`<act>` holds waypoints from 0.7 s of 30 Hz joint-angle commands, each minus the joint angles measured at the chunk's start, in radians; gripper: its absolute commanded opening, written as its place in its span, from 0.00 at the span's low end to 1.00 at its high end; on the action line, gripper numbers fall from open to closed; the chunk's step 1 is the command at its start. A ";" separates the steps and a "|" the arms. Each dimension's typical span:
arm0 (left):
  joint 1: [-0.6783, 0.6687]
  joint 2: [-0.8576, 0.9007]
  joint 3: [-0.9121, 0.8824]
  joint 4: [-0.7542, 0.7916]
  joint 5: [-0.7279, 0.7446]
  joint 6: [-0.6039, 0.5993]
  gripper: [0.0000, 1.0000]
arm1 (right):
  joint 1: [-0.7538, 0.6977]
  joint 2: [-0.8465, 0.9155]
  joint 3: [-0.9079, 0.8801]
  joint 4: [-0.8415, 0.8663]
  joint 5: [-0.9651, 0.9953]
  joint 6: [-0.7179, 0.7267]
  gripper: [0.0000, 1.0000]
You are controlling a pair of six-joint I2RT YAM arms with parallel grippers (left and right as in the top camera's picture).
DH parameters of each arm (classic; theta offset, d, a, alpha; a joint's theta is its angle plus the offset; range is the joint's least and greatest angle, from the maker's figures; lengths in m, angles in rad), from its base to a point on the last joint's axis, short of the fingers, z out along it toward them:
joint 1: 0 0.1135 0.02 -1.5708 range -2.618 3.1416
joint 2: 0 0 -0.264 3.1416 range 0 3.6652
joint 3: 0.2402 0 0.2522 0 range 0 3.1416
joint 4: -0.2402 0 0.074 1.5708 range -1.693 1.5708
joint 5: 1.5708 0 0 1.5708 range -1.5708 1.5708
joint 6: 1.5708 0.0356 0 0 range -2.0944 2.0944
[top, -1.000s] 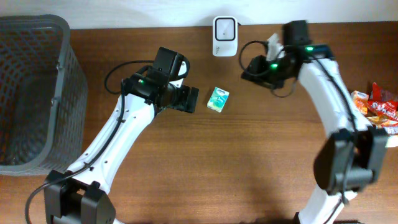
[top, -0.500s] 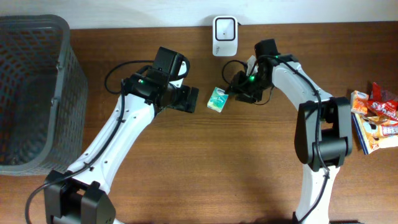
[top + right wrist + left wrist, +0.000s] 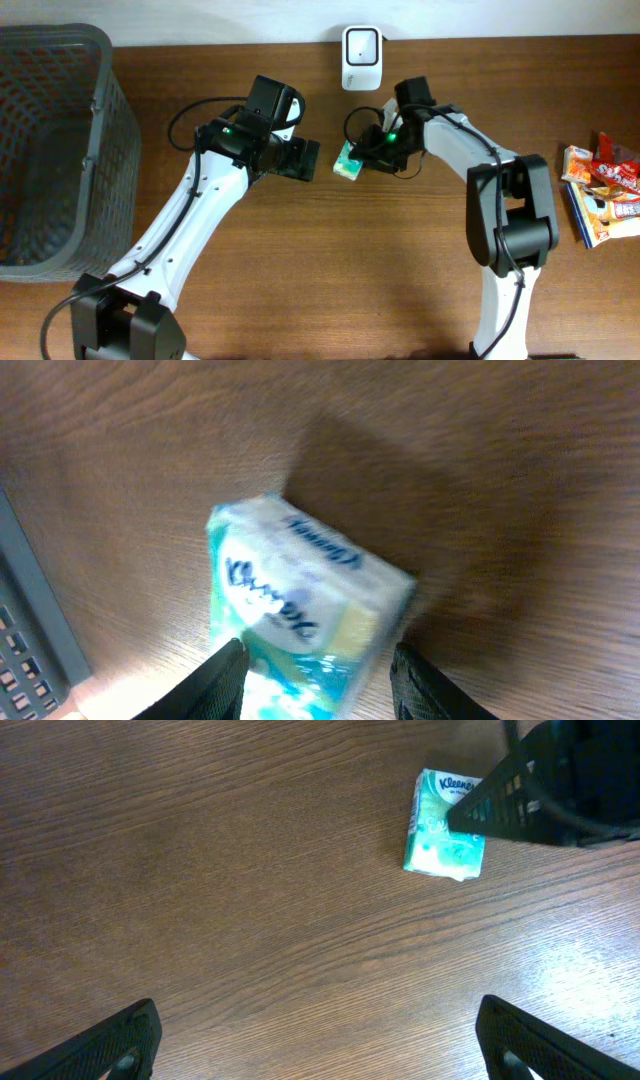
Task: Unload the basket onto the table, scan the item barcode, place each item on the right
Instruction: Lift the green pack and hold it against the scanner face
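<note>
The item is a green and white Kleenex tissue pack (image 3: 349,160) lying flat on the wooden table, below a white barcode scanner (image 3: 361,44) at the back edge. My right gripper (image 3: 364,154) is down at the pack's right side. In the right wrist view its jaws (image 3: 318,682) stand open astride the blurred pack (image 3: 300,600). My left gripper (image 3: 305,160) hovers just left of the pack, wide open and empty. The left wrist view shows the pack (image 3: 440,840) ahead, partly covered by the right gripper (image 3: 560,780), with the left fingertips (image 3: 120,1040) far apart.
A large grey mesh basket (image 3: 100,120) fills the left side of the table. Several colourful snack packets (image 3: 605,190) lie at the right edge. The scanner's cable side faces the back wall.
My right arm has swung left from beside the scanner down to the tissue pack, its jaws staying the same width. The left arm and the pack have not moved.
</note>
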 commanded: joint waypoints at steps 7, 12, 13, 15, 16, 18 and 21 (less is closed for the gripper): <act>0.005 -0.012 0.018 0.000 -0.007 0.016 0.99 | 0.016 0.007 -0.017 -0.002 0.050 0.027 0.36; 0.005 -0.012 0.018 0.000 -0.007 0.016 0.99 | 0.016 0.007 -0.017 -0.006 0.051 0.023 0.04; 0.005 -0.012 0.018 0.000 -0.007 0.016 0.99 | 0.016 0.007 -0.017 -0.007 0.050 0.023 0.04; 0.005 -0.012 0.018 0.000 -0.007 0.016 0.99 | 0.016 0.007 -0.016 -0.009 0.050 0.023 0.04; 0.005 -0.012 0.018 0.000 -0.007 0.016 0.99 | 0.016 0.007 -0.016 -0.009 0.050 0.023 0.04; 0.005 -0.012 0.018 0.000 -0.007 0.016 0.99 | 0.016 0.007 -0.014 -0.018 0.050 0.023 0.04; 0.005 -0.012 0.018 0.000 -0.007 0.016 0.99 | 0.016 0.007 0.020 -0.071 0.051 -0.027 0.04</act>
